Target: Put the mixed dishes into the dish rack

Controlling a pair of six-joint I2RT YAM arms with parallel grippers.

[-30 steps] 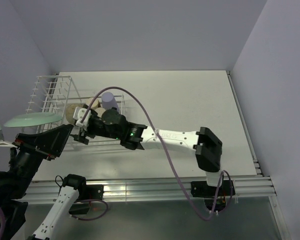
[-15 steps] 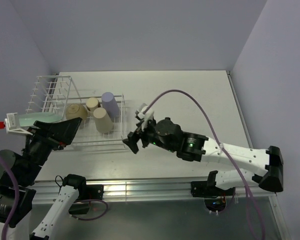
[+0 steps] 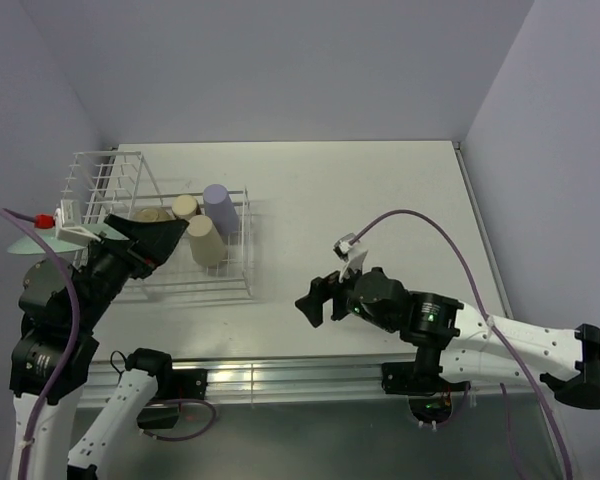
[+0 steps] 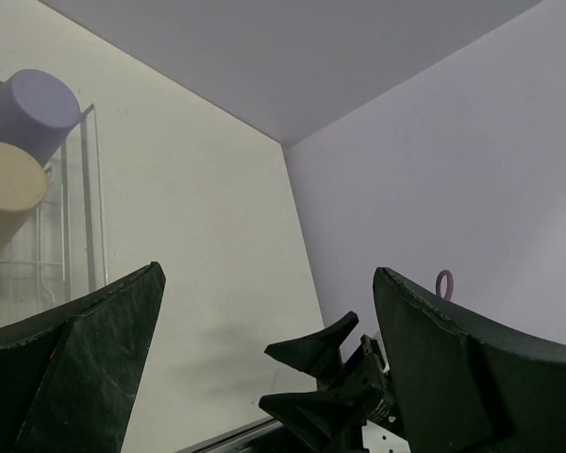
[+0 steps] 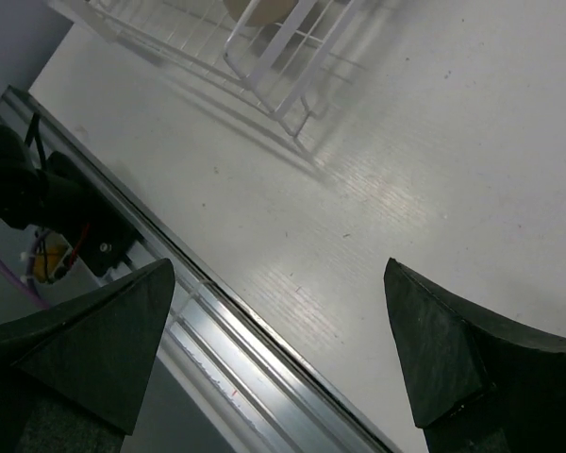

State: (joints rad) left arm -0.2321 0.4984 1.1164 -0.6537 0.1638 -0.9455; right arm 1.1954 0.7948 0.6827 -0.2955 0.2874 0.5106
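The white wire dish rack (image 3: 110, 190) stands at the table's far left. In its basket lie a lavender cup (image 3: 218, 205), a beige tumbler (image 3: 206, 242) and a small cup (image 3: 185, 207). A cream bowl (image 3: 152, 215) is half hidden behind my left gripper (image 3: 170, 245). That gripper hangs open and empty over the rack's near side. A sliver of the pale green plate (image 3: 20, 246) shows at the rack's left end behind the left arm. My right gripper (image 3: 318, 298) is open and empty, low over the table right of the rack. The left wrist view shows the lavender cup (image 4: 28, 109) and the tumbler (image 4: 9, 179).
The rack's near corner (image 5: 292, 57) shows in the right wrist view, with the aluminium rail (image 5: 255, 368) of the table's near edge below it. A purple cable (image 3: 450, 240) loops over the right arm. Walls close the table on three sides.
My right arm has pulled out of the rack and swung right and toward the near edge, its gripper open and empty. The left arm has come down over the rack's near left side.
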